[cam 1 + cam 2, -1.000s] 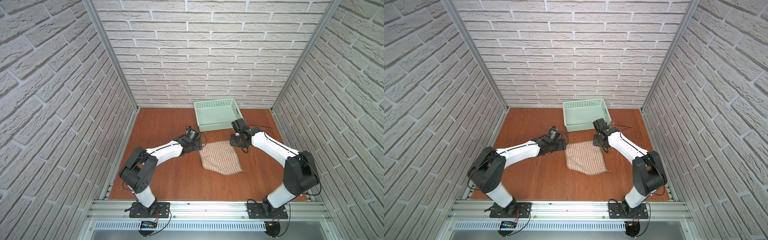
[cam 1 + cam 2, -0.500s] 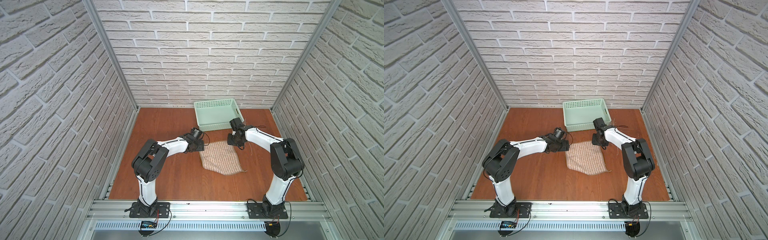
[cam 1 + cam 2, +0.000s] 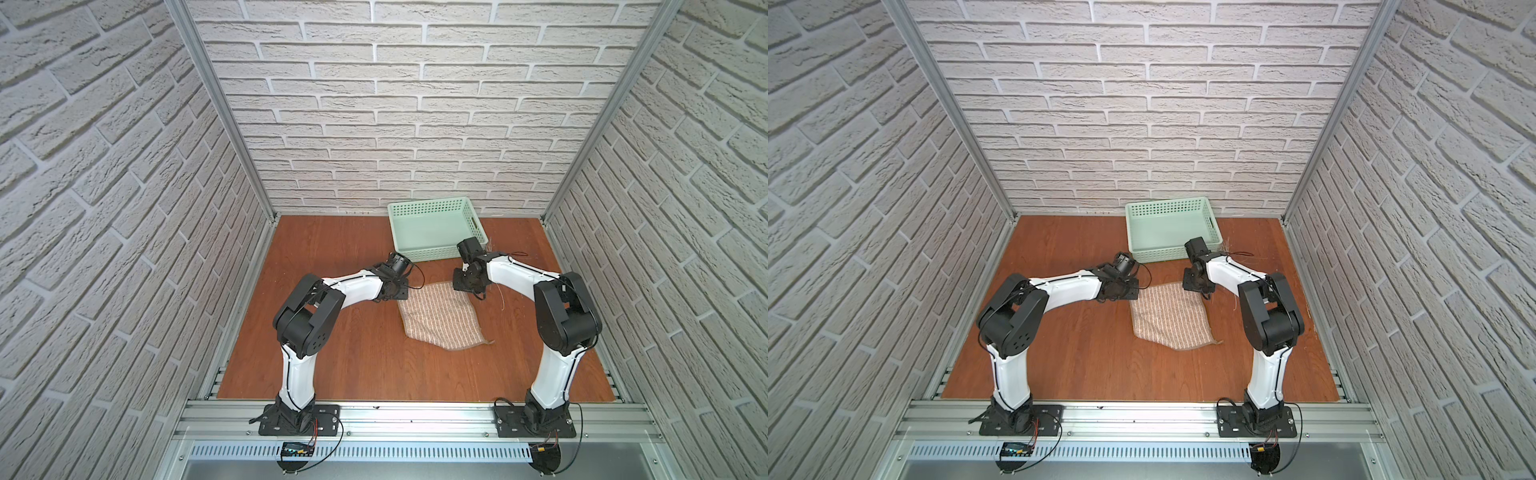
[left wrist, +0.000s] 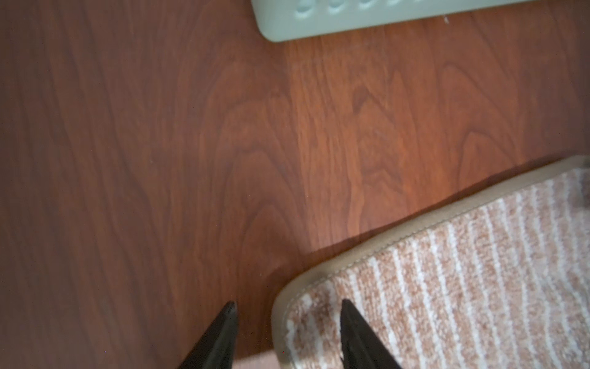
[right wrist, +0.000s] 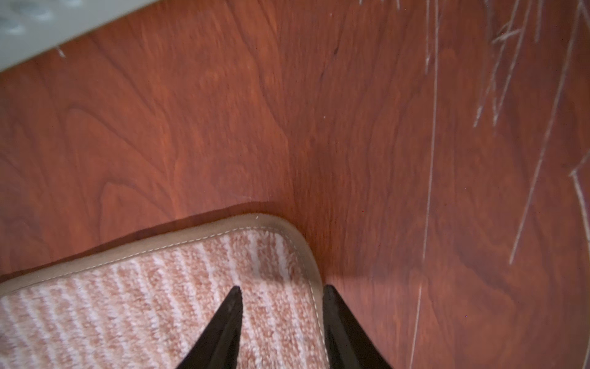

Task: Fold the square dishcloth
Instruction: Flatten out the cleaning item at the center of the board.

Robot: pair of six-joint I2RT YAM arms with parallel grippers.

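A tan striped dishcloth (image 3: pixel 440 318) lies flat and unfolded on the wooden tabletop (image 3: pixel 332 353), just in front of a green basket (image 3: pixel 430 206). The left end effector (image 4: pixel 286 308) and right end effector (image 5: pixel 282 289) each straddle a basket-side corner, jaws apart, nothing pinched. No fold is made yet; all the folding remains.

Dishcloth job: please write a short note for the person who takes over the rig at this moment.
Left gripper: open, astride one far corner of the dishcloth, with one tip over the table and one over the cloth.
Right gripper: open, astride the other far corner in the same way.
Dishcloth: flat and unfolded on the table, in front of the basket, apart from it.
Done: both arms set at the far corners.
To do: probably close on both corners, lift, carry them to the near edge, release.
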